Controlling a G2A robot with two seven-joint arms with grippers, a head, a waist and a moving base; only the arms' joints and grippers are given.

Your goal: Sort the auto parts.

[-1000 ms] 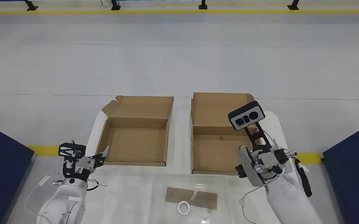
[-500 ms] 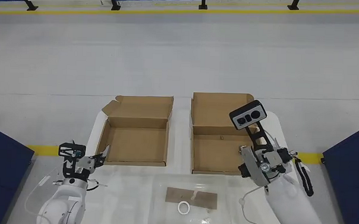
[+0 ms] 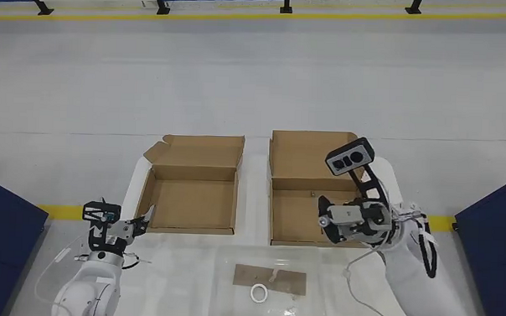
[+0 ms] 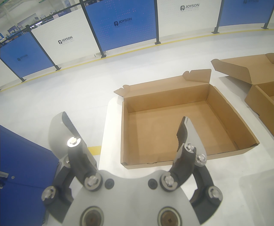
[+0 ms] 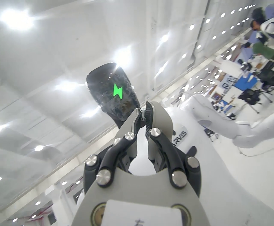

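My right gripper (image 5: 143,111) points up and away from the table, shut on a small metal screw (image 5: 142,115) pinched at its tips. In the top view it (image 3: 339,218) hangs above the near right part of the right cardboard box (image 3: 297,211). My left gripper (image 4: 124,118) stands open with nothing between its fingers, close to the near left corner of the left cardboard box (image 4: 171,128). From above, that gripper (image 3: 142,219) sits just left of the same box (image 3: 193,202). A clear plastic tray (image 3: 316,273) at the table's near middle holds a white ring (image 3: 260,293).
A flat brown cardboard piece (image 3: 270,278) and a small part (image 3: 289,313) also lie in the tray. Both boxes have their lids folded back toward the far side. A blue panel (image 3: 7,225) stands left of the table and another (image 3: 494,225) right of it.
The right arm has swung left and turned, bringing its gripper from beside the right box's near right corner to over the box. The left arm has kept still.
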